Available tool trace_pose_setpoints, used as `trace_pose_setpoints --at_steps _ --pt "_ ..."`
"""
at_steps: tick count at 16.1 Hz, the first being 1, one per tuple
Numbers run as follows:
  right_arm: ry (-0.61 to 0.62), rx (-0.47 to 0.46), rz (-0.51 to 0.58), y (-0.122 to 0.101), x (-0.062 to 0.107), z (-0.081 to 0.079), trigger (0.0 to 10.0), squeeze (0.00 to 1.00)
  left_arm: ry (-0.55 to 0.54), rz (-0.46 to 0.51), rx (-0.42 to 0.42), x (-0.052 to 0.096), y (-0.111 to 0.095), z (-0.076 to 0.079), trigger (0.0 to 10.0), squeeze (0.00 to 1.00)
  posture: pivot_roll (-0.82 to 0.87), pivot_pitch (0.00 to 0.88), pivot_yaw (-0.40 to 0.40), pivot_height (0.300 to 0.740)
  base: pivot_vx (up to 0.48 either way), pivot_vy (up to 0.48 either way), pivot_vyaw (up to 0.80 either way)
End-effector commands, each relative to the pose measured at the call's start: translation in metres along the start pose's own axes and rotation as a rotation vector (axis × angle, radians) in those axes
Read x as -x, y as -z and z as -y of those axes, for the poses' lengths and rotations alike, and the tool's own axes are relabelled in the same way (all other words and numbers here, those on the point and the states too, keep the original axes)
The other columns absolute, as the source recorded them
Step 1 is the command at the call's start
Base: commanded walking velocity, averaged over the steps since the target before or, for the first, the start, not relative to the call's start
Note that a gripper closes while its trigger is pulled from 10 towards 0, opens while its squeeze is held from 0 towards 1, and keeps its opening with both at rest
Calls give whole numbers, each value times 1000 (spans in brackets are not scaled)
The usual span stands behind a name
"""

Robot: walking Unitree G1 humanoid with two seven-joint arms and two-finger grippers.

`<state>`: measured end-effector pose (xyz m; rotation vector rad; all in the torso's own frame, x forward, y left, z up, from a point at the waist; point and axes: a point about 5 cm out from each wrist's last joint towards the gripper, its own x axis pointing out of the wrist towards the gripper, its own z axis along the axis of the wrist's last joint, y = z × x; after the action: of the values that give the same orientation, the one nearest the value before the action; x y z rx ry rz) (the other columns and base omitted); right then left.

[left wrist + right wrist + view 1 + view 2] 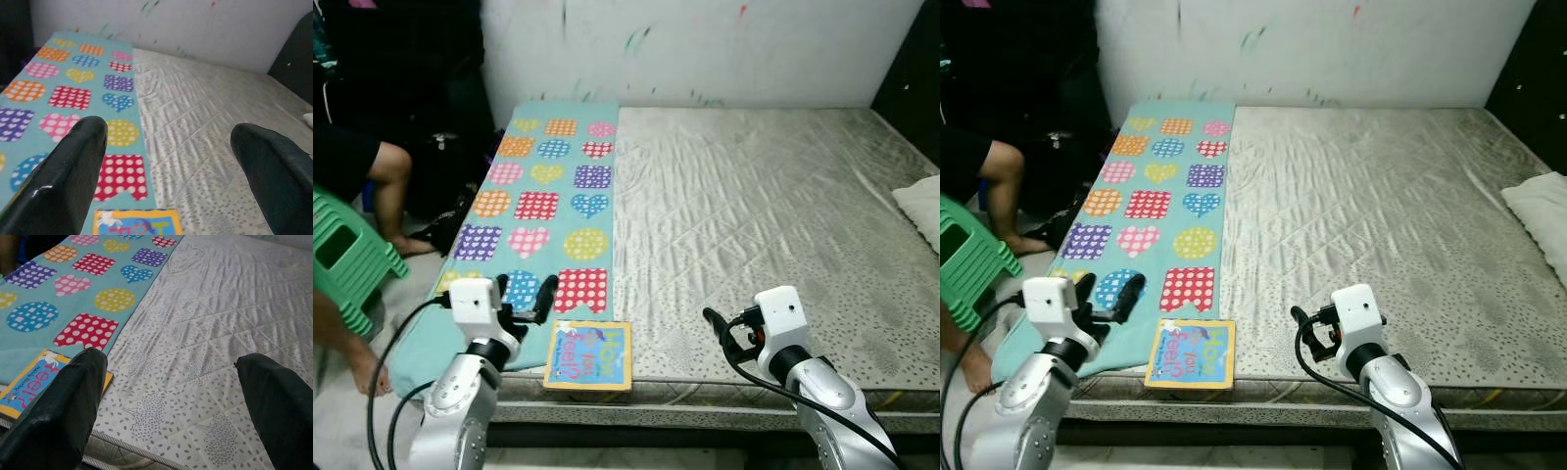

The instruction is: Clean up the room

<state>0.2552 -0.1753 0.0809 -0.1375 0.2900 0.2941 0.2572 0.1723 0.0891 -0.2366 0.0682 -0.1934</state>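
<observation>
Book: thin yellow-bordered blue picture book [588, 355] lies flat at the near edge of the bed, partly on the teal cloth with coloured dotted shapes [540, 211], partly on the grey quilted mattress [773, 215].
Bearing: book sits just ahead and to the inside of my left hand [528, 311], between both hands but much closer to the left one; right hand [722, 333] is well apart across bare mattress.
Axis: book's longer side seems to run across the bed edge, cover up, one edge nearly flush with the mattress lip.
Left hand: fingers [63, 176] spread wide, holding nothing, hovering over the cloth's near end.
Right hand: fingers [58, 416] wide too, empty, above the mattress edge.
Edges: the overhang at the bed lip looks like the easiest place to get a finger under a flat book, I judge.
Room: open mattress to my right; white pillow [922, 206] far at the right side.
Hazards: a person's leg [391, 186] and a green plastic stool [347, 259] stand close on my left, so swings that way want care.
</observation>
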Motion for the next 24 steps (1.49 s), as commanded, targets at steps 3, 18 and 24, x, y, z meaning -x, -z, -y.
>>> trace_pose_setpoints --at_steps 3,18,24 --pt "-20 10 5 -5 -2 -2 10000 0 14 9 2 -3 -5 4 10000 0 -173 0 4 740 309 0 0" --pt "-50 16 -14 -3 -5 -5 10000 0 -30 -22 20 -6 1 1 10000 0 -176 0 2 740 269 0 0" --pt "-37 12 -17 -2 -4 -4 10000 0 -26 -30 46 -6 2 2 10000 0 -179 0 1 740 0 222 0"
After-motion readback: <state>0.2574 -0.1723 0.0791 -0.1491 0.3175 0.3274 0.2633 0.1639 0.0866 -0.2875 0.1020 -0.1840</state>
